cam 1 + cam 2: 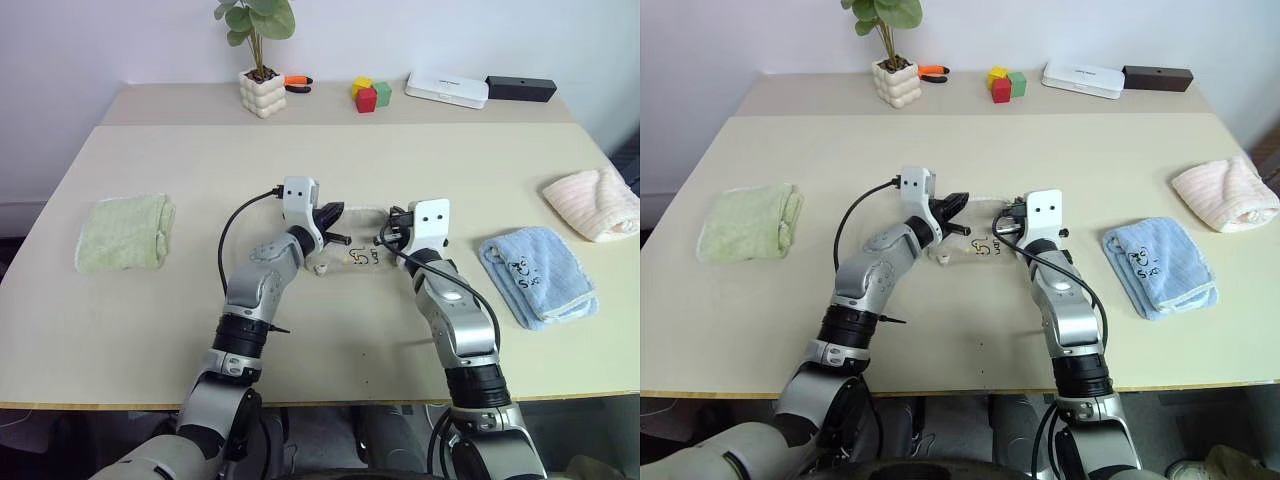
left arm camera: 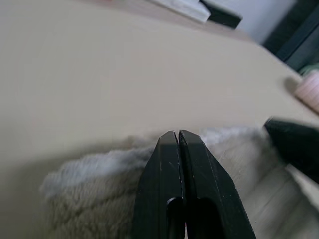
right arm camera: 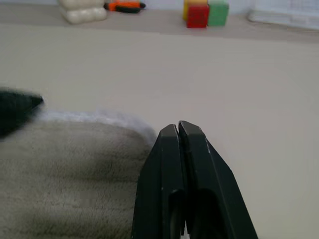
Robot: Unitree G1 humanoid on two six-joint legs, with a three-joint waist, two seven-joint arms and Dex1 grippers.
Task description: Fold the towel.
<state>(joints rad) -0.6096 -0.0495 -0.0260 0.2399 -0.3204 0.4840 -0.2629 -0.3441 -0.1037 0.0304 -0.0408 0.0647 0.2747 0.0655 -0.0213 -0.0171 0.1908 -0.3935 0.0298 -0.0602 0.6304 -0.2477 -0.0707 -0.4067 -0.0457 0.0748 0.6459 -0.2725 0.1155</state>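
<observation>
Both pincers, the left gripper and right gripper, are clenched at the far edge of the beige towel lying mid-table between them, so each should confirm real cloth before lifting evenly

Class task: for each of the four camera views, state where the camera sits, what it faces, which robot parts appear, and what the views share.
Left and right eye views: on the head, facing down at the table; both arms show.
Left wrist view: on the left wrist, facing along the shut left gripper over the towel.
Right wrist view: on the right wrist, facing along the shut right gripper toward the colored blocks.
Shared: the towel.
</observation>
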